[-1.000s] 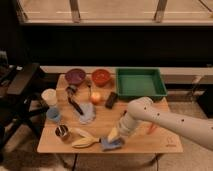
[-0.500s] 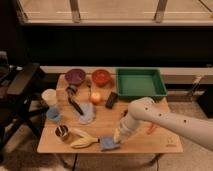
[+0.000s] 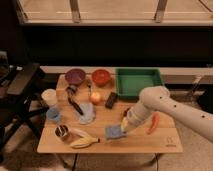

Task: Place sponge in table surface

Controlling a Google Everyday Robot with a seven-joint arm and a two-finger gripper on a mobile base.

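Shifted since half a second earlier: light-blue square sponge [image 3: 114, 132], which sat slightly lower in view. Fingers were clamped on its right edge; whether it touched the surface could not be told. Two-finger gripper [image 3: 123, 128] hung low over the front of the wooden slatted table [image 3: 165, 142], white arm [image 3: 165, 105] reaching in from the right. Just left lay a yellow banana [image 3: 85, 142]; behind stood a black rectangular block [image 3: 110, 100] and a green plastic tray [image 3: 137, 80].
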